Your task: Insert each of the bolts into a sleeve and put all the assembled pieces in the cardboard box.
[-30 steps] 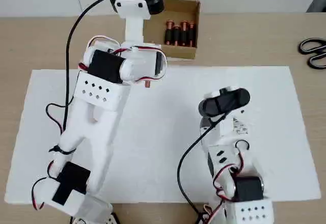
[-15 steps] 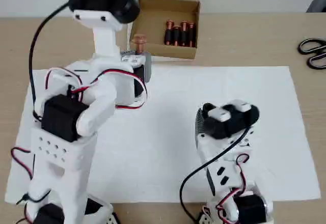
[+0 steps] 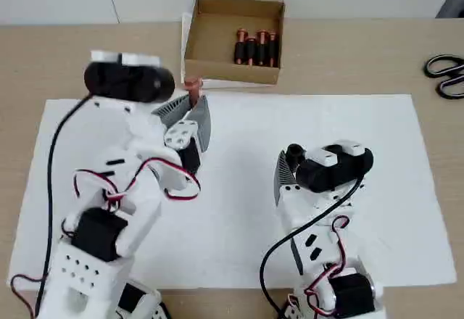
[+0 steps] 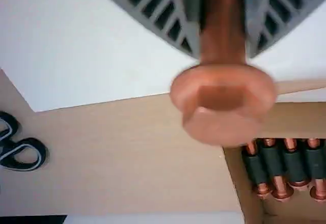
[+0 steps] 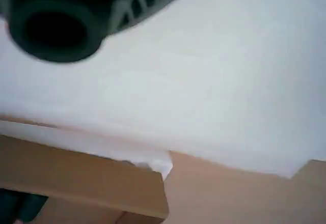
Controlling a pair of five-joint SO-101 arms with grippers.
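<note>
1. Your left jaws are clenched on a copper bolt (image 3: 192, 85). In the left wrist view they grip the shank of this bolt (image 4: 221, 96) on both sides, and its wide head sticks out past the tips.
2. From the high view, the bolt sits at about 11 o'clock on the white sheet (image 3: 239, 188). Its head points to 12 o'clock, just short of the near wall of the cardboard box (image 3: 217, 69).
3. Your right jaws are grasping a black sleeve (image 5: 53, 30), whose open bore faces the right wrist camera. In the high view the sleeve (image 3: 293, 151) is at the jaw tips, near the centre of the sheet, at 4 o'clock from the bolt and well apart from it.
4. The cardboard box stands at 12 o'clock on the tabletop (image 3: 348, 58), just beyond the far edge of the sheet.
5. Four assembled pieces (image 3: 255, 47) lie side by side in the box, toward its 3 o'clock wall. The left wrist view shows these assembled pieces (image 4: 280, 168) as dark sleeves with copper heads.
6. A pair of scissors (image 3: 446, 75) lies at 2 o'clock on the tabletop, off the sheet.
</note>
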